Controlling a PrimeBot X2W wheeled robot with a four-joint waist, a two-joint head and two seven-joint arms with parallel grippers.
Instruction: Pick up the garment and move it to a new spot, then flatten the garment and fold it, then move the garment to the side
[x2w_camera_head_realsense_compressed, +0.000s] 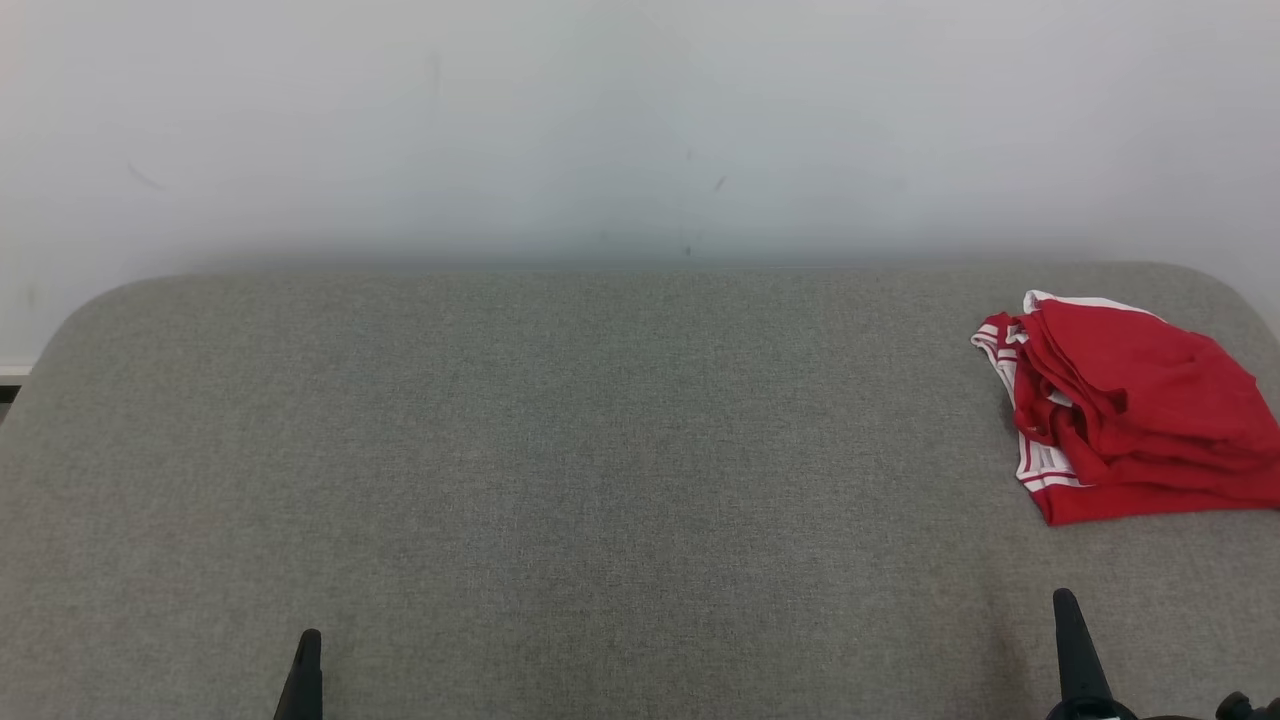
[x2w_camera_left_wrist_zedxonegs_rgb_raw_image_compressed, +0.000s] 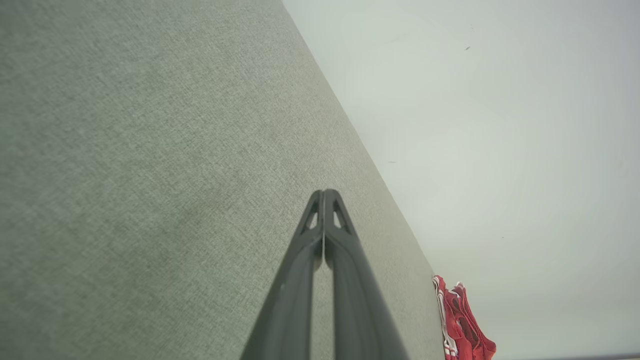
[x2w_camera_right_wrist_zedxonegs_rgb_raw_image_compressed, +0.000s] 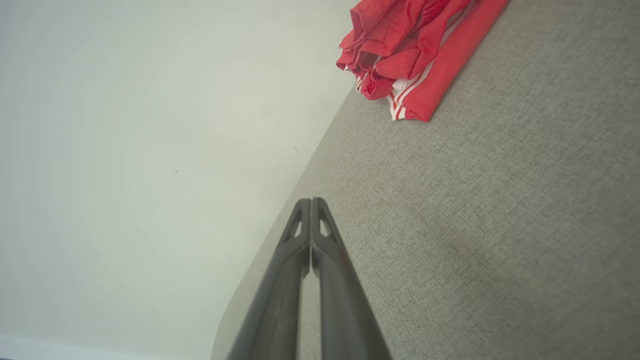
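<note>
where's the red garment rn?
Head view: the red garment lies bunched at the far right of the grey fabric surface, near its back corner, ahead of the right gripper.

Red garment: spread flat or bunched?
Bunched. The red garment lies in a rumpled heap of overlapping layers at the grey surface's right end, striped hem showing at its side.

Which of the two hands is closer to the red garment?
The right hand: the red garment lies ahead of it on the grey surface. The left hand sits far off at the opposite side. Both are shut, holding nothing.
</note>
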